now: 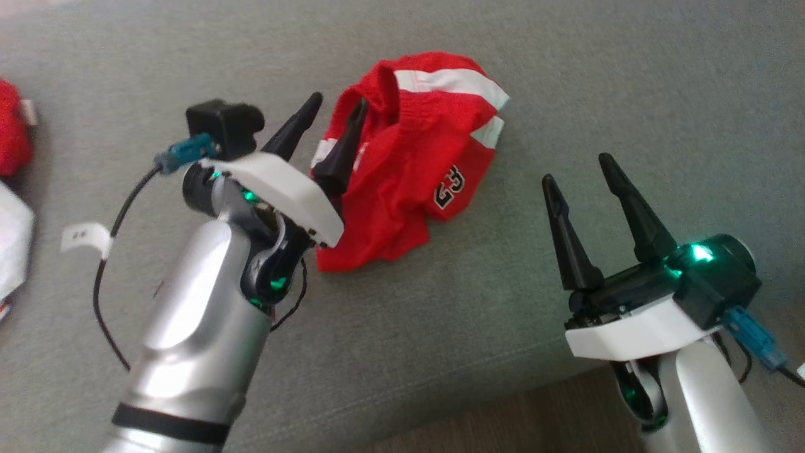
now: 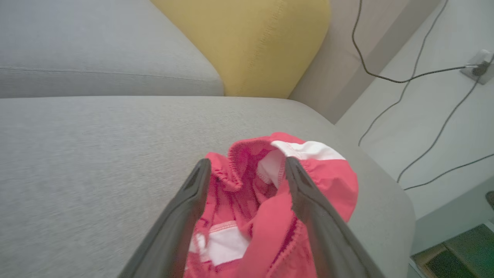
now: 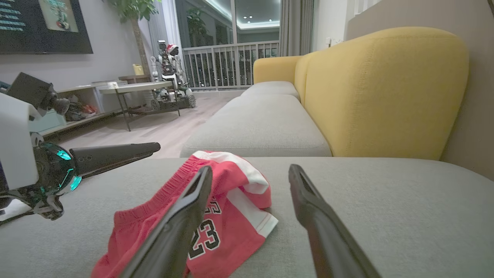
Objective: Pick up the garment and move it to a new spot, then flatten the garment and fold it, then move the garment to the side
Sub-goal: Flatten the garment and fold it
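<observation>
The garment [image 1: 409, 157] is a pair of red shorts with white stripes and a black "23", lying crumpled on the grey sofa seat [image 1: 566, 82]. My left gripper [image 1: 338, 104] hangs open just above the garment's left edge, its fingers wide apart and nothing held. In the left wrist view the garment [image 2: 320, 173] bunches beneath and between the spread fingers [image 2: 193, 193] of the gripper [image 2: 247, 164]. My right gripper [image 1: 577, 167] stands open to the right of the garment, clear of it. In the right wrist view the garment [image 3: 231, 204] lies ahead and left of that gripper [image 3: 251, 170].
Another red cloth [image 1: 12, 126] and a white item [image 1: 12, 239] lie at the seat's far left. The sofa's front edge and floor [image 1: 534, 421] run along the bottom right. Yellow back cushions [image 3: 386, 88] rise behind the seat. Cables [image 2: 405, 77] hang along the wall past the sofa's end.
</observation>
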`<state>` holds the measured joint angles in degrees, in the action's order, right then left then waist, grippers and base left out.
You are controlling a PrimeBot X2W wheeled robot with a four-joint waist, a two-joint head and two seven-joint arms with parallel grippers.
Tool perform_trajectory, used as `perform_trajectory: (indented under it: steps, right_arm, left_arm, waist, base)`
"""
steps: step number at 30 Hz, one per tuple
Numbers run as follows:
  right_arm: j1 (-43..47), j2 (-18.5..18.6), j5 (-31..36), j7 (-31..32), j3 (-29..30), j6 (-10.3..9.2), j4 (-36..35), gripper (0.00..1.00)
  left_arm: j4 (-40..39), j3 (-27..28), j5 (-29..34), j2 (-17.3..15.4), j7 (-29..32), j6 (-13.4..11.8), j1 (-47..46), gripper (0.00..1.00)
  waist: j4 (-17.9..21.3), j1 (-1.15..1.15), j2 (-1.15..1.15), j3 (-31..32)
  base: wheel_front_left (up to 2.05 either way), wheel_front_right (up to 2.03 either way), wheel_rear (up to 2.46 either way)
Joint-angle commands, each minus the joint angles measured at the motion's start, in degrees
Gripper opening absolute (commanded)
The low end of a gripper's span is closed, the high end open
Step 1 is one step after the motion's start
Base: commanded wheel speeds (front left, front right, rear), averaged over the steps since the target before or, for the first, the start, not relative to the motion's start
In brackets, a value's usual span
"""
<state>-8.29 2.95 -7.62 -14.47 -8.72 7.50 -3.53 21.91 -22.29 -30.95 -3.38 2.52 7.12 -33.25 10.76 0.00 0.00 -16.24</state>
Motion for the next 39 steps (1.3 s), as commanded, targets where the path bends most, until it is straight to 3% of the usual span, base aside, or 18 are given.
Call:
perform_trajectory:
  steps: [1,10,20,25,39]
  right_arm:
    - [-1.64,-0.07,-0.25,-0.52,-1.18,-0.01,-2.39,1.0]
    - [-2.32,-0.07,-1.21,-0.52,-1.37,-0.01,-3.5,1.0]
    - [-2.22,-0.07,-2.44,-0.52,-1.29,-0.01,-3.69,1.0]
    - [-1.97,-0.07,-3.15,-0.52,-1.36,-0.01,-3.77,1.0]
    - [-1.88,-0.07,-3.51,-0.52,-1.9,-0.01,-3.81,1.0]
  left_arm:
    - [-1.95,0.82,-1.38,-1.92,0.28,0.34,-3.38,1.0]
    - [-1.5,-2.38,-6.65,-5.02,1.36,0.35,-6.88,1.0]
    - [-2.87,-2.93,-11.2,-5.32,4.51,0.32,-8.39,1.0]
    - [-4.7,-1.36,-12.78,-5.42,5.81,-1.85,-8.23,1.0]
    - [-9.45,-3.36,-14.53,-6.51,14.3,-5.73,-5.07,1.0]
  waist:
    - [1.77,0.0,0.0,-1.84]
    - [4.21,0.0,0.0,-4.08]
    - [5.99,0.0,0.0,-5.18]
    - [6.85,0.0,0.0,-5.05]
    - [8.04,0.0,0.0,-4.67]
  base:
    - [0.0,0.0,0.0]
    - [0.0,0.0,0.0]
    - [0.0,0.0,0.0]
    - [0.0,0.0,0.0]
    - [0.0,0.0,0.0]
